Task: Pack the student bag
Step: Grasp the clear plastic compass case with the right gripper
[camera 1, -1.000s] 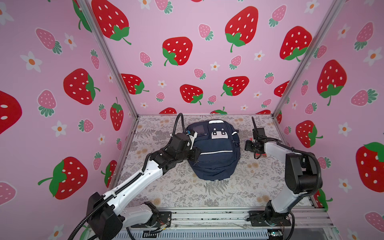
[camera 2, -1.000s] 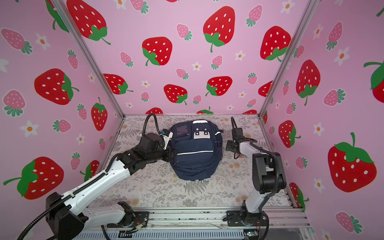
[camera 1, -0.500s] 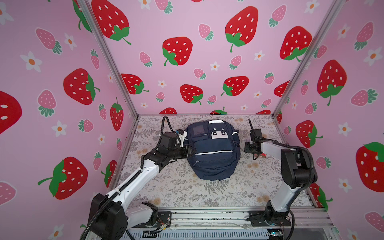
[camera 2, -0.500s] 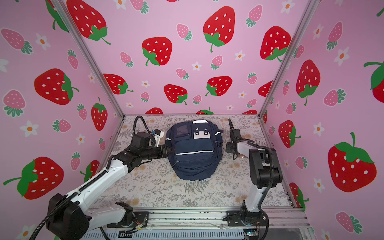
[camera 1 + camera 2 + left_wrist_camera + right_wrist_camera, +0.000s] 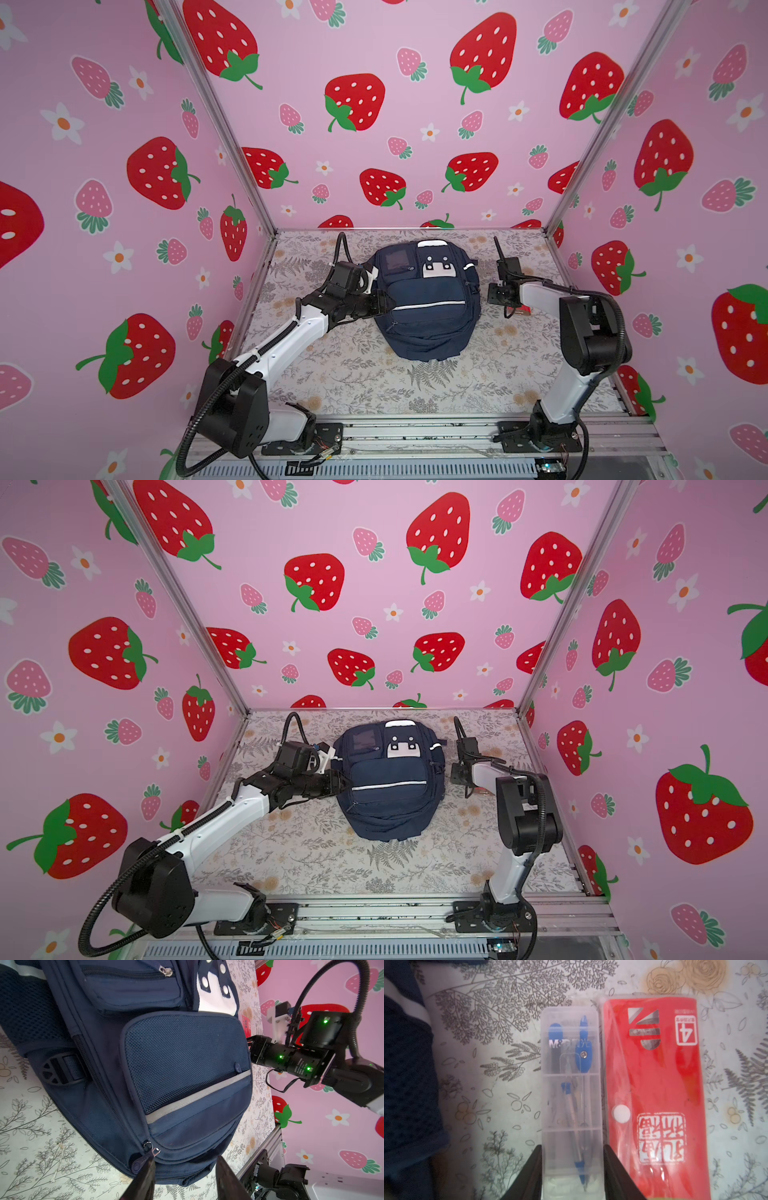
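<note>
The student bag (image 5: 428, 299) (image 5: 390, 783), navy with white stripes and a white patch, lies flat in the middle of the floral table. My left gripper (image 5: 384, 301) (image 5: 185, 1160) is at the bag's left side. Its jaws stand part open above the bag, with one finger beside a zipper pull (image 5: 143, 1162). My right gripper (image 5: 500, 297) (image 5: 572, 1147) points down at the table right of the bag. Its fingers press both long sides of a clear compass case (image 5: 570, 1084).
A red plastic packet (image 5: 654, 1084) (image 5: 525, 309) lies right beside the compass case, touching it. Pink strawberry walls enclose the table on three sides. A metal rail (image 5: 415, 432) with both arm bases runs along the front edge.
My left gripper came down and drew back slightly, staying at the bag's left side, jaws wider. My right gripper's jaws narrowed.
</note>
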`<action>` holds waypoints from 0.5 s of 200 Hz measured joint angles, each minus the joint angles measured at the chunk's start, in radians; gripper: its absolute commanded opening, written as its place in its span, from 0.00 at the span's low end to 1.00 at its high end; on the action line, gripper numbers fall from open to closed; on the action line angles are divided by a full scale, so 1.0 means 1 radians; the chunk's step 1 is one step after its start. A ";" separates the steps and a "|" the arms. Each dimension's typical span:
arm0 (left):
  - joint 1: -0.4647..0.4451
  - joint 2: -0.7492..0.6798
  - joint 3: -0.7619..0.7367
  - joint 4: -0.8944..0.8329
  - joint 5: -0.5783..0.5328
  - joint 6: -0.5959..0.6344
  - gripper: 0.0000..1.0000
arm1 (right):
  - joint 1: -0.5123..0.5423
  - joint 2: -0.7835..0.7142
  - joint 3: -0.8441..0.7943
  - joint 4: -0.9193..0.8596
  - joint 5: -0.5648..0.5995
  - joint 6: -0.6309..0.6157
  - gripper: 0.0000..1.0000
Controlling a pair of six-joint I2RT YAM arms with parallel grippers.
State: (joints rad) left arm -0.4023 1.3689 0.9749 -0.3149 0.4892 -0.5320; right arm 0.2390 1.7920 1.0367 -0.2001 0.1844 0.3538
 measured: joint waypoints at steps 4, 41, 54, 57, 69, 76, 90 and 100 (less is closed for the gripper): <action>0.002 0.003 0.006 0.000 0.004 -0.002 0.50 | 0.004 -0.009 -0.001 -0.010 0.001 0.000 0.26; 0.020 0.006 0.051 0.001 0.050 -0.026 0.50 | 0.084 -0.180 -0.005 -0.071 0.002 -0.002 0.25; 0.030 0.006 0.061 0.005 0.071 -0.036 0.51 | 0.134 -0.243 -0.005 -0.079 0.003 -0.004 0.24; 0.033 0.006 0.063 0.006 0.078 -0.040 0.51 | 0.150 -0.258 -0.005 -0.081 0.003 -0.005 0.24; 0.045 0.006 0.064 0.021 0.106 -0.057 0.52 | 0.209 -0.307 -0.005 -0.087 -0.005 -0.011 0.24; 0.054 0.008 0.064 0.035 0.128 -0.071 0.52 | 0.246 -0.332 -0.006 -0.088 -0.015 -0.017 0.24; 0.068 0.011 0.064 0.075 0.175 -0.105 0.55 | 0.332 -0.377 -0.012 -0.086 -0.040 -0.037 0.25; 0.075 0.016 0.064 0.106 0.208 -0.130 0.60 | 0.400 -0.407 -0.019 -0.085 -0.059 -0.051 0.25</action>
State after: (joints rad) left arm -0.3271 1.3846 1.0386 -0.2089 0.6971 -0.6624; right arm 0.6392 1.3853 1.0176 -0.2855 0.1253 0.3027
